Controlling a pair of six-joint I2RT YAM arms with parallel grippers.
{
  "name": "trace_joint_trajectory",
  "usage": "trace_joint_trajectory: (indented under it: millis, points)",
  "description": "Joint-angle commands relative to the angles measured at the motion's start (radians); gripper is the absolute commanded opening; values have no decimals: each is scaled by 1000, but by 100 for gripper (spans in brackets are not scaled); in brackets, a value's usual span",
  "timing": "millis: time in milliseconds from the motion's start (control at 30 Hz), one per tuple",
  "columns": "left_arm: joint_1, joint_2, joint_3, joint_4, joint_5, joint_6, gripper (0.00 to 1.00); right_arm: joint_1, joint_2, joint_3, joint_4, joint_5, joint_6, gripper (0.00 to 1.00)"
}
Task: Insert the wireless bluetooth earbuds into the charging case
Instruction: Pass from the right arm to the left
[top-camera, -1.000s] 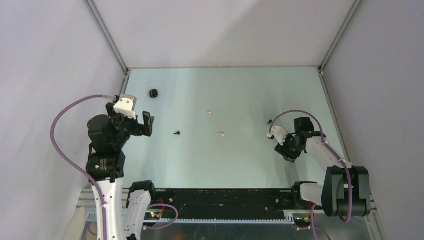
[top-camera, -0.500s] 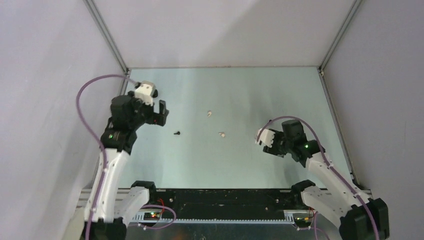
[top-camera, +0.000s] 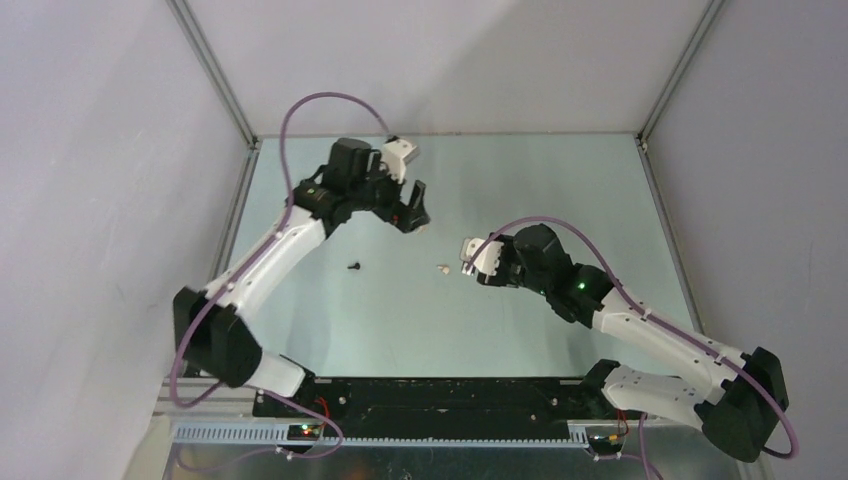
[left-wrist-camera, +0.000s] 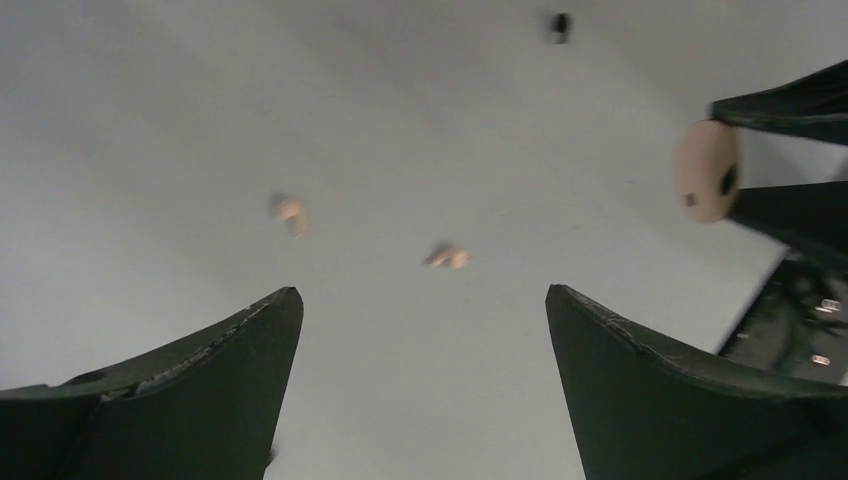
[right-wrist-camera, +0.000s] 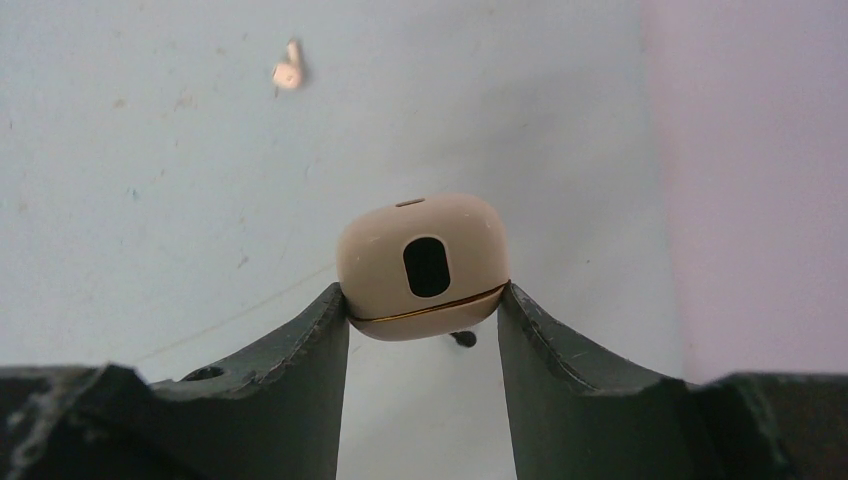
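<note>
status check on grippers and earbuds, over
Left gripper open, empty. Right gripper shut on white case. White earbuds loose on table. Nothing blocking them.

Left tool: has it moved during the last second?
Yes. The left tool went from left of the tiny black stemmed plastic earbud to its right, farther back.

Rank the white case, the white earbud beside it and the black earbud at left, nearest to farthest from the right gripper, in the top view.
1. The white case, clamped in the right gripper.
2. The white earbud, just to its left.
3. The black earbud, far over on the left.
</note>
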Motion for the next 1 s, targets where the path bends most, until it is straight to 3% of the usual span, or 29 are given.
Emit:
trace_joint_trajectory:
  millis: [0,333,733,967]
  points:
    - [-67,114,110,-8,249,-109,99,28,1,70,68,52,89,38]
    - [-166,244,216,33,519,-177,99,32,-81,88,42,-46,163,38]
    - [-242,317,265,-37,560,-128,100,28,-122,63,55,-47,164,39]
    - [-257,339,274,-42,565,-128,81,29,-137,61,47,-84,166,39]
